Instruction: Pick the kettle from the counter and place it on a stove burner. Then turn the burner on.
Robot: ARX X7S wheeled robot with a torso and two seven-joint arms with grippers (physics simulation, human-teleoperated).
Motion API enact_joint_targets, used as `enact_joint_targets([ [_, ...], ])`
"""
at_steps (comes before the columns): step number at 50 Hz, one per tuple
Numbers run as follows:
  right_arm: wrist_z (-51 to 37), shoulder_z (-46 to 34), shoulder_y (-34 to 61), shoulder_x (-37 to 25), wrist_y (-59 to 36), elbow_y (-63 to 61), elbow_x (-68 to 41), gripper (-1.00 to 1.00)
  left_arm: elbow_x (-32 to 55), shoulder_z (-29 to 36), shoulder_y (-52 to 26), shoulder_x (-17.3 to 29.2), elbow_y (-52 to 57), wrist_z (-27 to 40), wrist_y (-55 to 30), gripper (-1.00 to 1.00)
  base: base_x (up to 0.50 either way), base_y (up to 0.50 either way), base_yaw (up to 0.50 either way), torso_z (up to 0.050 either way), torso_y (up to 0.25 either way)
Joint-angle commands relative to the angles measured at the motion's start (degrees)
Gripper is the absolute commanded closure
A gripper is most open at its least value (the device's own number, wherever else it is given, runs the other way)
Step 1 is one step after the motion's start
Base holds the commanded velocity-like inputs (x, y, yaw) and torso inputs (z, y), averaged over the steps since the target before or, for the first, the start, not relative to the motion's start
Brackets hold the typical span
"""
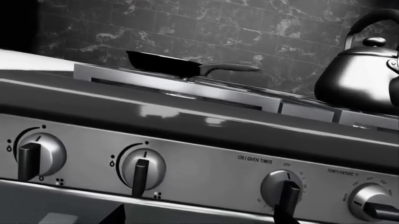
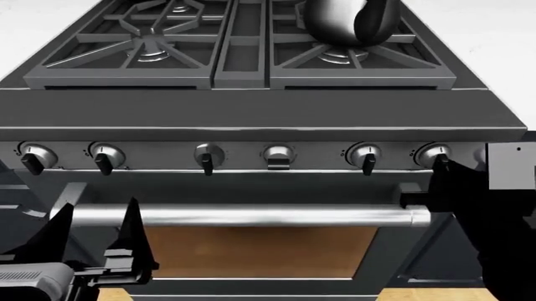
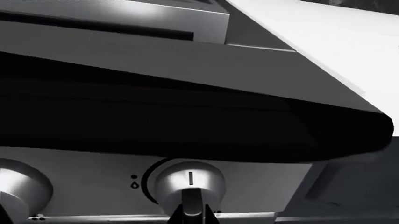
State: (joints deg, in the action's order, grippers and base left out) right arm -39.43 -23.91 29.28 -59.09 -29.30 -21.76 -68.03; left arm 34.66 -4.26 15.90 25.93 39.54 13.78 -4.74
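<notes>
The shiny kettle [image 2: 343, 22] [image 1: 361, 74] stands upright on the stove's right-hand grate [image 2: 418, 69], just behind the front right stove burner [image 2: 335, 55]. White counter [image 2: 503, 37] [image 3: 324, 42] flanks the stove. My right gripper [image 2: 440, 164] [image 3: 193, 215] is at the rightmost control knob [image 2: 434, 154] [image 3: 190, 184], its two dark fingertips pressed against either side of the knob's lever, which points straight down. My left gripper [image 2: 96, 235] [image 1: 199, 220] hangs open low in front of the oven door, holding nothing.
A flat black pan [image 1: 165, 63] sits on the left grate. Several more knobs [image 2: 105, 155] line the front panel. The oven's bar handle [image 2: 243, 216] runs across just above my left gripper. The left front burner [image 2: 150, 53] is bare.
</notes>
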Motion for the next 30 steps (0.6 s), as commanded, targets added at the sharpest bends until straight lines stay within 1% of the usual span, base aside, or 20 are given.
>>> enact_joint_targets([
  [1,1.26,-1.89,1.85,-0.14,-1.41,-1.82,3.06,1.00,-0.08,0.23,0.23,0.03,-0.13,-0.10,0.30,-1.00,0.00,0.00,0.00,0.000,0.000],
  [8,1.75,-2.73,2.28,-0.59,-2.07,-2.23,4.79,1.00,-0.13,0.38,0.01,0.06,-0.05,0.16,0.19,-1.00,0.00,0.00,0.00,0.000,0.000],
  [11,1.63,-4.06,3.73,-0.73,-4.17,-2.90,6.30,1.00,-0.18,0.51,0.00,0.05,-0.07,0.15,0.23,-1.00,0.00,0.00,0.00,0.000,0.003],
  [26,2.95,-6.52,6.22,0.00,-6.49,-3.36,9.83,1.00,-0.22,0.41,0.50,0.10,-0.48,-0.04,0.89,-1.00,0.00,0.00,0.00,0.000,0.001],
  [30,3.48,-8.08,7.66,0.14,-8.46,-3.82,11.52,1.00,-0.27,0.60,0.34,0.01,-0.65,-0.02,0.94,-1.00,0.00,0.00,0.00,0.000,0.000],
])
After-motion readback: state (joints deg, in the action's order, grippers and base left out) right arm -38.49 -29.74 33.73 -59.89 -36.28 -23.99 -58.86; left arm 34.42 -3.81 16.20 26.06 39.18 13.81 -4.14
